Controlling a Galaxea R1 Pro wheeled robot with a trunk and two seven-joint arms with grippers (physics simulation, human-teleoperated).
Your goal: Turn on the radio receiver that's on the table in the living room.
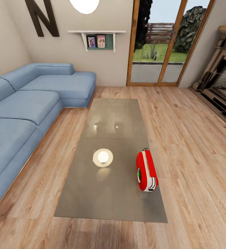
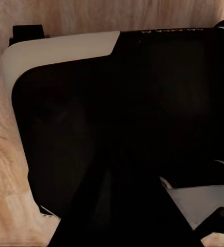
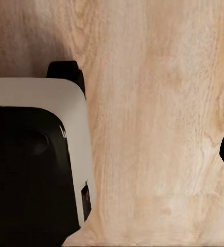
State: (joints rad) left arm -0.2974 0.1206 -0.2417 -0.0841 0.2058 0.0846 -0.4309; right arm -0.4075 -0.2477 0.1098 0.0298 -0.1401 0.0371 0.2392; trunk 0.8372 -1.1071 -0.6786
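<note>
Facing the table (image 1: pixel 109 193), I see the radio (image 1: pixel 146 171) standing at lower right of the frame, near the table's right edge. I should roll closer before raising an arm. My right gripper is released; whether my left one is released or clenched, I cannot tell.

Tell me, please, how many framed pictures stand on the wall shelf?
2: both on the wall shelf beside the big N, one picture nearer the N, the other picture right beside it, nearer the glass door.
</note>
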